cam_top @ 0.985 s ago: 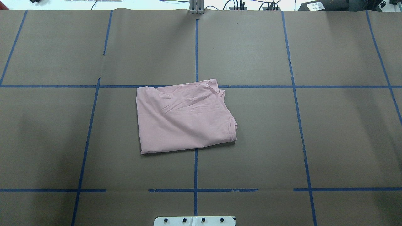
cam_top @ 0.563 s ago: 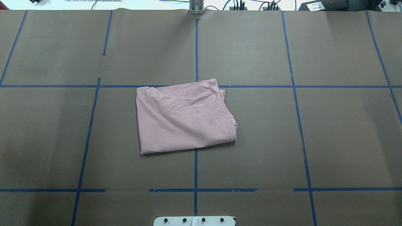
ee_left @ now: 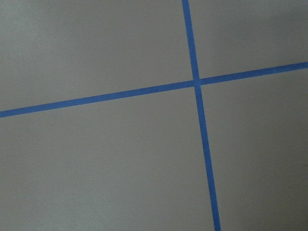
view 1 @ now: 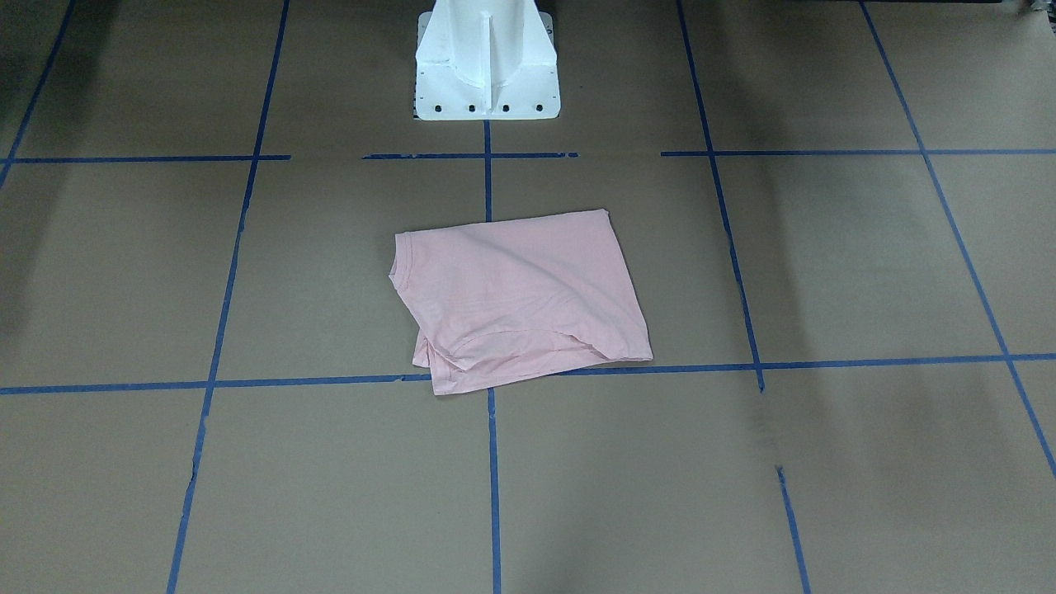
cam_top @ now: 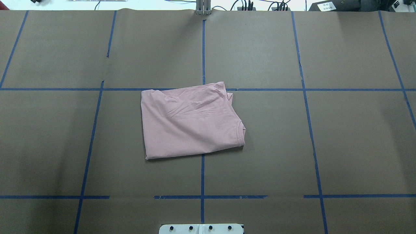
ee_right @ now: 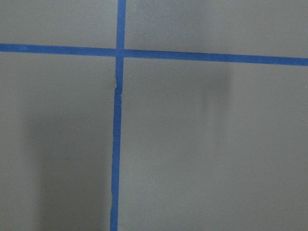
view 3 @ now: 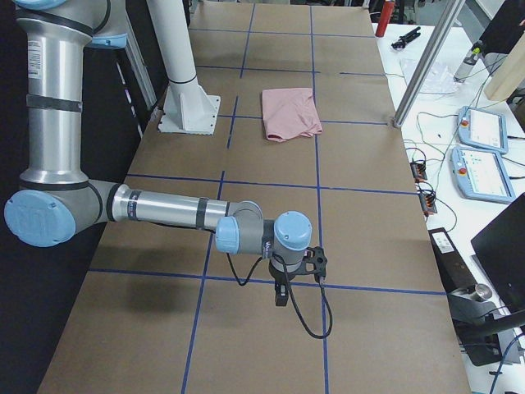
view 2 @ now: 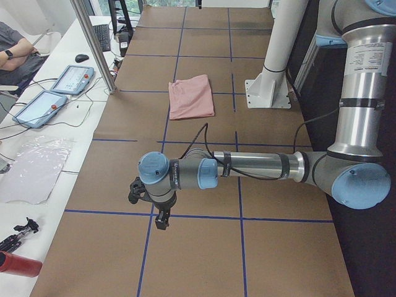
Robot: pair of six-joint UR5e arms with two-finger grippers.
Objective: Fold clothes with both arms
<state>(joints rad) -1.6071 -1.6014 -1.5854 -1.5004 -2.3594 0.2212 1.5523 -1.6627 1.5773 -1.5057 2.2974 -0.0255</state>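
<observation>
The pale pink T-shirt (cam_top: 191, 122) lies folded into a rough rectangle at the table's middle, plain side up, collar at its right edge in the overhead view. It also shows in the front view (view 1: 520, 293) and both side views (view 2: 192, 97) (view 3: 289, 113). The left gripper (view 2: 162, 219) hangs over the table far out on the robot's left, well away from the shirt. The right gripper (view 3: 280, 294) hangs far out on the robot's right. Both show only in side views, and both are open. Both wrist views show only brown paper and blue tape.
The white pedestal base (view 1: 487, 58) stands at the table's near edge behind the shirt. Blue tape lines grid the brown paper. Teach pendants (view 2: 73, 79) (view 3: 482, 130) and cables lie on side benches. A metal post (view 2: 93, 43) stands at the far edge. A seated person (view 2: 15, 52) is at the bench.
</observation>
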